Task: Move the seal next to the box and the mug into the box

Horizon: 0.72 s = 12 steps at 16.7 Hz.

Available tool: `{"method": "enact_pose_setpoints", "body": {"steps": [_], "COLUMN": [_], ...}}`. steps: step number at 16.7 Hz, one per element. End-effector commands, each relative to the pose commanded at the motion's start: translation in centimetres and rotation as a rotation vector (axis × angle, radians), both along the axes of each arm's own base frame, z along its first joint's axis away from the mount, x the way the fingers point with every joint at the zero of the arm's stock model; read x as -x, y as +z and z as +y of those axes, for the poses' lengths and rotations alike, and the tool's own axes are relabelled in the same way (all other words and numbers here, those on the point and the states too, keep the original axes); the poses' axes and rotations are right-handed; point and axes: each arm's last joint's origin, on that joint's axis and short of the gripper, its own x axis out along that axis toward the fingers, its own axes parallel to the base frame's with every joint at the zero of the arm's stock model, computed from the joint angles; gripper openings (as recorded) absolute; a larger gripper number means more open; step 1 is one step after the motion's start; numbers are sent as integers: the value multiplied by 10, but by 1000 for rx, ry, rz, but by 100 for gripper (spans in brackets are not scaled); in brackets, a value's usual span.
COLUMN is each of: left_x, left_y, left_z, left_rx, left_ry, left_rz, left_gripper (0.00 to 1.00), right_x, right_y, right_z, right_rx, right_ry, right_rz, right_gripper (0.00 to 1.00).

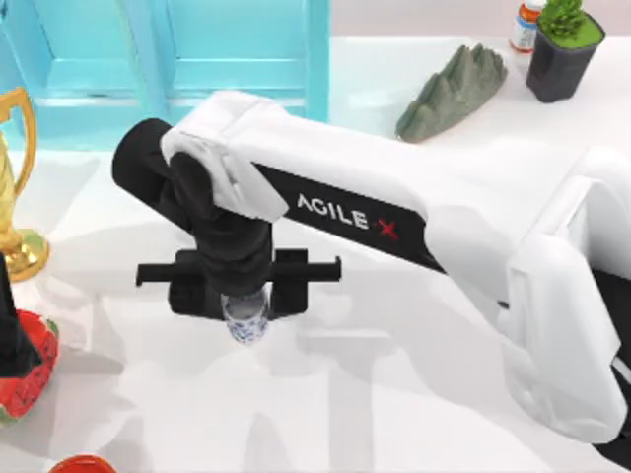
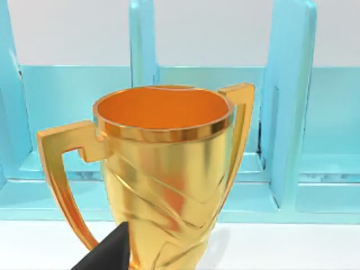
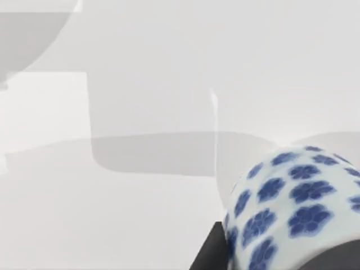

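From above, the right arm [image 1: 414, 232] reaches across the table [image 1: 394, 394] from the right, and its gripper [image 1: 245, 313] hangs over the middle with the mug [image 1: 245, 320] between its jaws, which are closed on the mug's sides. The mug's blue-flowered wall peeks out just below the black gripper body. Beyond the gripper, toward the far edge, stands the turquoise box [image 1: 237, 49]; well off to the gripper's far right lie a grey-green rock [image 1: 454, 91], a potted plant [image 1: 564, 47] and an orange-capped bottle [image 1: 527, 25]. At the left edge, well apart from the gripper, are a gold trophy [image 1: 15, 187], a dark shape that may be the left arm, a red patterned object [image 1: 35, 370] beneath it, and a red rounded thing [image 1: 81, 464] at the near edge that I cannot identify. In the left wrist view, the trophy [image 2: 163, 169] stands upright close before the camera with the box's [image 2: 287, 112] turquoise walls behind it; a dark tip [image 2: 109, 253] juts in low down, and I cannot tell how the left jaws stand. In the right wrist view, the mug [image 3: 292, 208] sits right at the jaws, a dark finger [image 3: 211, 250] against its side, over bare white table [image 3: 140, 84].
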Motion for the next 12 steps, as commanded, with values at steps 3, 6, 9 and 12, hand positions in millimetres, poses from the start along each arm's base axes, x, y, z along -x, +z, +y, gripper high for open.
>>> {"method": "enact_pose_setpoints", "body": {"steps": [3, 6, 9, 12], "left_x": [0, 0, 0, 0], "left_y": [0, 0, 0, 0], "left_z": [0, 0, 0, 0], "left_rx": [0, 0, 0, 0], "left_ry": [0, 0, 0, 0], "left_rz": [0, 0, 0, 0], "left_gripper": [100, 100, 100, 100], "right_x": [0, 0, 1, -2], "right_y": [0, 0, 0, 10], "right_z": [0, 0, 1, -9], "right_rx": [0, 0, 0, 1], "right_ry": [0, 0, 1, -1], "right_rz": [0, 0, 1, -1], "right_gripper": [0, 0, 0, 0]}}
